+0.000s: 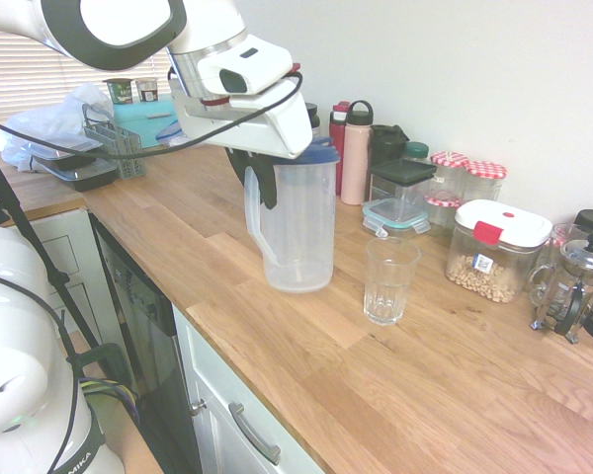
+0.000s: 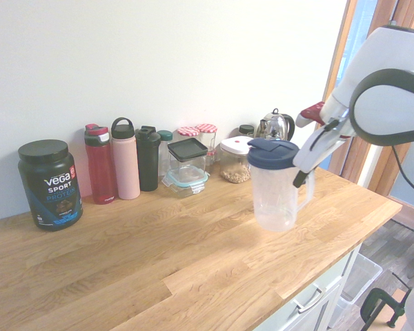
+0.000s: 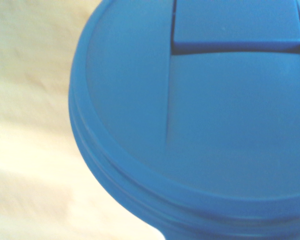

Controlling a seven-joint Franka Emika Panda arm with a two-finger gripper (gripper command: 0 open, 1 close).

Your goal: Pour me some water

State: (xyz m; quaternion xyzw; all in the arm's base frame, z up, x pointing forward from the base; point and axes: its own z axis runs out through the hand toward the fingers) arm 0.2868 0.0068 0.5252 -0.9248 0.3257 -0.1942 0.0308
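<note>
First exterior view: the arm reaches in from the upper left, and its gripper (image 1: 267, 183) is clamped on the handle of the jug (image 1: 298, 222), dark fingers (image 1: 268, 188) wrapped round the handle's upper part. The jug is clear plastic with a blue lid (image 1: 316, 153), stands upright, and looks empty; whether its base touches the counter (image 1: 277, 346) or hangs just above it cannot be told. The glass (image 1: 389, 279) stands upright on the counter just beside the jug, on the side away from the gripper, apart from it. Beyond the jug, toward the wall, stand a pink bottle (image 1: 356, 153), a red bottle (image 1: 338, 123), a dark-lidded box (image 1: 400, 193), a white-lidded jar (image 1: 494, 249) of pale grains, and a coffee press (image 1: 571, 286) at the far right. Behind the gripper, at the counter's far end, lie plastic trays (image 1: 74, 158) and a teal tin (image 1: 158, 114).

Second exterior view: the arm comes in from the right, the gripper (image 2: 302, 172) closed on the jug's (image 2: 274, 192) handle at the jug's right side. The lid (image 2: 272, 153) is on. The glass is hidden behind the jug. Well away from the gripper, along the wall, stand a black tub (image 2: 50, 184), the red bottle (image 2: 101, 163), the pink bottle (image 2: 125, 158), a black bottle (image 2: 148, 157), the box (image 2: 188, 164) and the jar (image 2: 237, 158).

Wrist view: the lid (image 3: 205, 115) fills most of the picture, its spout flap closed, with blurred pale wood (image 3: 30, 150) beside it.
</note>
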